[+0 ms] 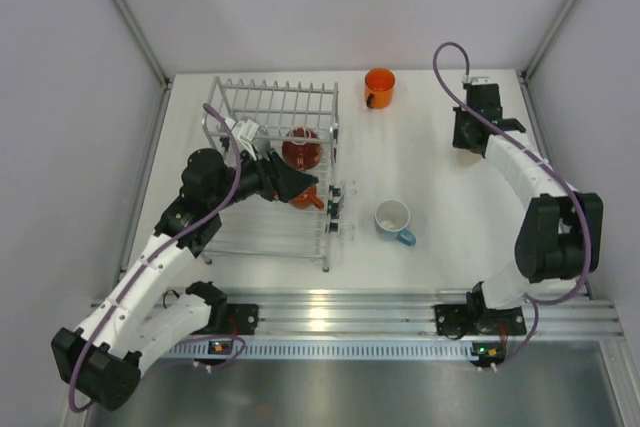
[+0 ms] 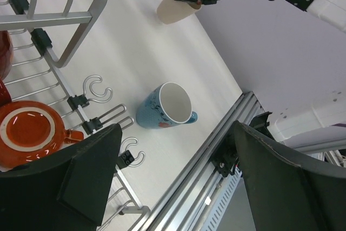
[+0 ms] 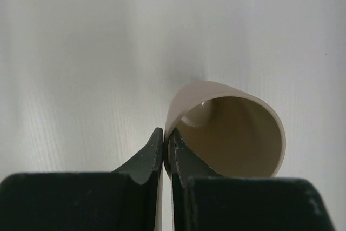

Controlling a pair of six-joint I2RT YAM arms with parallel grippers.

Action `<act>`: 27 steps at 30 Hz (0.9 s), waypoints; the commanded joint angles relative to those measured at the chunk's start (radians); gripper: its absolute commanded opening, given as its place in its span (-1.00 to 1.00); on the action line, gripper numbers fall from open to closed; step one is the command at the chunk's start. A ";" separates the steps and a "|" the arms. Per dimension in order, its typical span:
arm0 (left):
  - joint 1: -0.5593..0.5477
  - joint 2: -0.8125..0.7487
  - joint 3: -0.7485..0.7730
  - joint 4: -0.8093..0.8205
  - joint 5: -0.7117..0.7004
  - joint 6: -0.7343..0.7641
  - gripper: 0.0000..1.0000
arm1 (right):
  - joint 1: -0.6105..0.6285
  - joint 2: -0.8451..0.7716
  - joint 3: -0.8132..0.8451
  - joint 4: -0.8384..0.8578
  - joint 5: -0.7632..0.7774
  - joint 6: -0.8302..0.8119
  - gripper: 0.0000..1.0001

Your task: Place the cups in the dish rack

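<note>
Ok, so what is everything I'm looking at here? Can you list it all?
silver-white wire dish rack: one, silver-white, left part of the table
glossy red handled mug: one, red, inside the rack
dark red-orange handled mug: one, red-orange, inside the rack, next to the red one
bright orange handled mug: one, orange, on the table at its far edge, right of the rack
light blue mug with a white inside: one, blue, mouth up on the table just right of the rack
grey-beige mug: one, beige, far right, held at its rim
flat white table: one, white, under everything
left gripper: one, black, open above the rack
right gripper: one, black, shut on the grey-beige mug's wall
</note>
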 commanded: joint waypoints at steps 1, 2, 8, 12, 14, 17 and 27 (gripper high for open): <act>-0.003 0.009 0.045 0.055 -0.007 -0.033 0.82 | -0.003 -0.157 -0.031 0.094 -0.055 0.047 -1.00; -0.001 0.013 0.046 0.055 -0.007 -0.038 0.82 | -0.003 -0.201 -0.040 0.099 -0.067 0.052 -1.00; -0.003 0.035 0.079 0.066 -0.003 -0.113 0.82 | -0.002 -0.442 -0.152 0.195 -0.318 0.159 -1.00; -0.003 0.038 0.089 0.080 0.003 -0.145 0.83 | 0.000 -0.622 -0.227 0.262 -0.449 0.242 -1.00; -0.003 0.040 0.088 0.109 0.002 -0.157 0.84 | 0.001 -0.708 -0.247 0.304 -0.541 0.285 -1.00; -0.001 0.038 0.079 0.144 0.008 -0.202 0.86 | 0.001 -0.794 -0.277 0.384 -0.670 0.363 -1.00; -0.001 0.095 0.025 0.479 0.155 -0.449 0.96 | 0.073 -0.891 -0.409 0.887 -0.850 0.790 -1.00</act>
